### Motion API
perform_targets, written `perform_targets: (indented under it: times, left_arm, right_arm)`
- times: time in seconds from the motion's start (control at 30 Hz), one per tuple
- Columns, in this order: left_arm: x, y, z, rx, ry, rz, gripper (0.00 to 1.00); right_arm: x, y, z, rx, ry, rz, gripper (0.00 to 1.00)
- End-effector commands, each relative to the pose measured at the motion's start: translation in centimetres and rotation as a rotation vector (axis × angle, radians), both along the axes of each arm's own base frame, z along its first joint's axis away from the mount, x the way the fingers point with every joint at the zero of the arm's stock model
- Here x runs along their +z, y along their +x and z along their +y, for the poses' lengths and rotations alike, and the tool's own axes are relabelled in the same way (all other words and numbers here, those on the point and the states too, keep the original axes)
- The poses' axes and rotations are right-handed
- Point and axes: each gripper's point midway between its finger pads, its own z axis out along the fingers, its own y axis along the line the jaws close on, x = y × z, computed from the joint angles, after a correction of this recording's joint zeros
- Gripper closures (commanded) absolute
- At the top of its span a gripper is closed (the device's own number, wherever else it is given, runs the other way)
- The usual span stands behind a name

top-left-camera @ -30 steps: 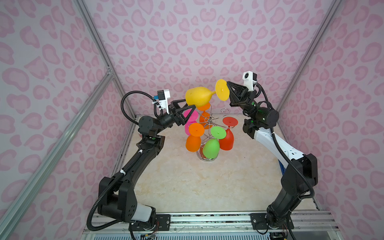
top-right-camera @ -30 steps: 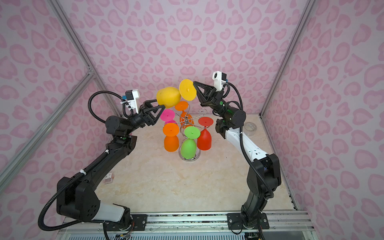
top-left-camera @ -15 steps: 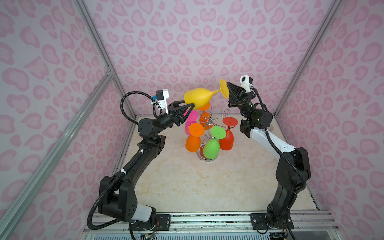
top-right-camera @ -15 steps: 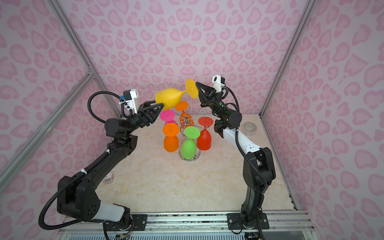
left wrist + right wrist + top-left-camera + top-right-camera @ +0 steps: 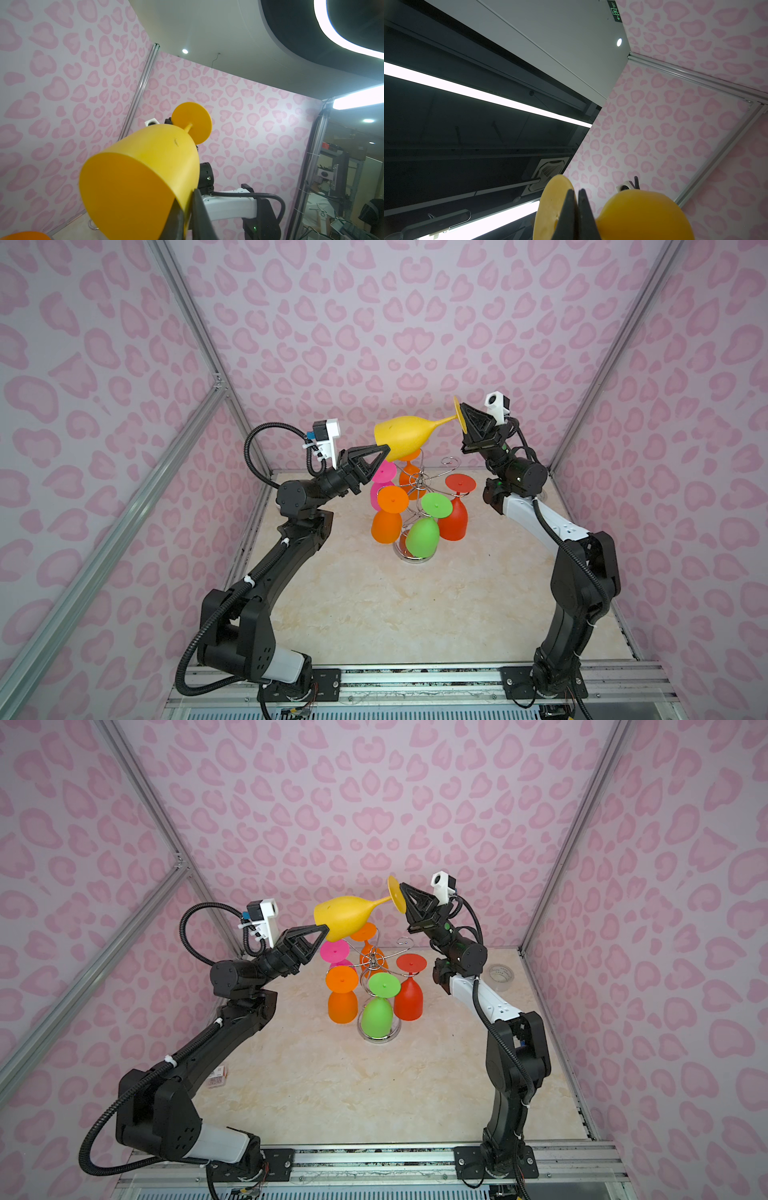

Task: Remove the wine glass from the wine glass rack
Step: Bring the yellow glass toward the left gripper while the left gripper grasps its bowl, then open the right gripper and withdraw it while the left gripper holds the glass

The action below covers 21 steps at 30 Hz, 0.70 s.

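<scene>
The only lettering in sight is on a green exit sign (image 5: 615, 12) on the ceiling in the right wrist view. It has a figure and an arrow, and its characters are too small to read. A small pinkish packet (image 5: 217, 1076) lies on the marble-patterned table (image 5: 332, 1094) beside the left arm; its print is also too small to read.

There are six glasses in all. One, the yellow wine glass (image 5: 401, 435), is off the wine glass rack (image 5: 419, 482) and lies on its side in the air above it, bowl toward the left arm and foot toward the right arm. The left gripper (image 5: 383, 452) is narrowed onto the bowl's rim, with one finger inside the bowl and one outside, as the left wrist view shows. The right gripper (image 5: 462, 409) is pinched nearly closed on the edge of the round foot. Each gripper has one end of the same glass.

Five glasses hang bowl-down from the rack: two orange ones — a front orange glass (image 5: 386, 522) and a back orange glass (image 5: 407, 479) — plus one pink glass (image 5: 388, 472), one green glass (image 5: 422, 537) and one red glass (image 5: 453, 518). One curled hook (image 5: 451, 462) stands bare. One roll of clear tape (image 5: 501, 975) lies near the table's far right corner, behind the right arm.
</scene>
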Motion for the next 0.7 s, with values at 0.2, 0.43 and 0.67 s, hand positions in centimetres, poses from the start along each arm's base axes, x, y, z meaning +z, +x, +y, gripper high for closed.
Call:
perform_targets:
  times: [0.2, 0.43, 0.67]
  left_arm:
    - [1.7, -1.8, 0.5, -0.031, -0.032, -0.063, 0.98]
    - [2.9, -3.9, 0.4, -0.059, -0.006, -0.11, 0.98]
    - [3.5, -6.5, -0.9, -0.068, 0.106, -0.18, 0.98]
  right_arm:
    - [-0.1, 0.5, -0.5, 0.015, 0.012, -0.011, 0.87]
    - [0.3, 0.8, -2.1, -0.035, 0.002, -0.042, 0.62]
    - [0.0, 1.6, -3.9, -0.179, -0.124, -0.054, 0.55]
